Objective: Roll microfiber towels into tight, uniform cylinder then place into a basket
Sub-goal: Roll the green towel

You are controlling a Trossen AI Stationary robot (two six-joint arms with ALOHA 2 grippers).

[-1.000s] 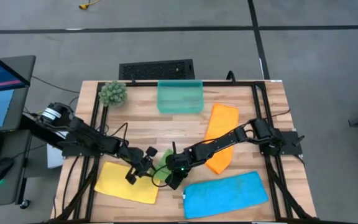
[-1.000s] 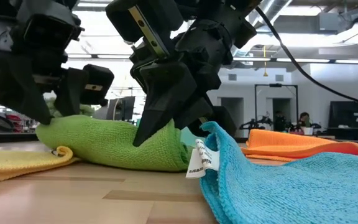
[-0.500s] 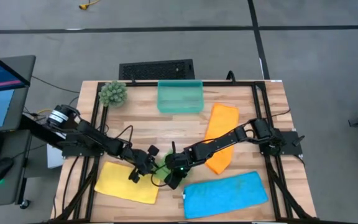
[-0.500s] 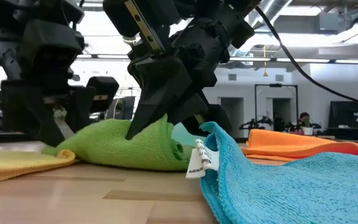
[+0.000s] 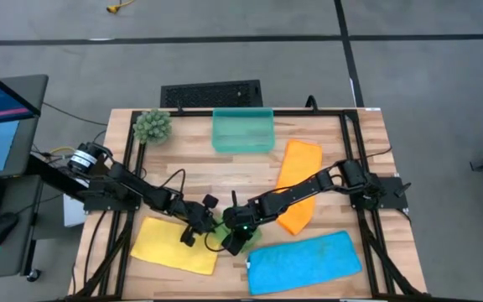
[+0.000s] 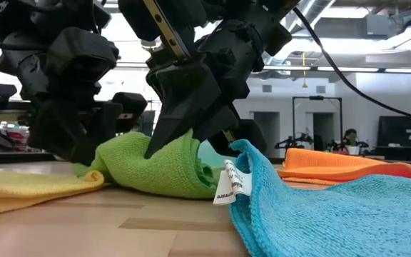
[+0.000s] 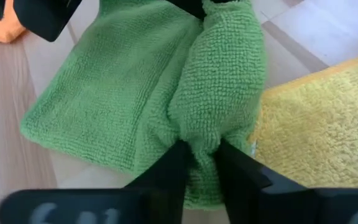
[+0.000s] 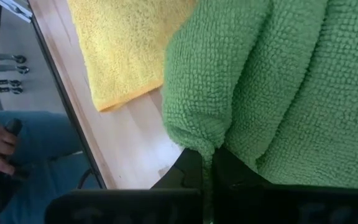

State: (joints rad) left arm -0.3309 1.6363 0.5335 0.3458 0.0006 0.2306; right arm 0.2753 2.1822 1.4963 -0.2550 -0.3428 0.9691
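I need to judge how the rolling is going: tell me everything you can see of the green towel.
The green towel is looped microfiber, bunched into a loose lump, not a tight roll. It lies on the table between the yellow towel and blue towel. The left gripper pinches one fold, the right gripper another.

Light: bright, even, overhead | Shadows: soft, faint under arms on table [image 5: 225, 172] | Glare: blown-out ceiling lights in low view | Backlight: arms silhouetted black | Focus: near cloth sharp, background room soft; wrist fingers blurred
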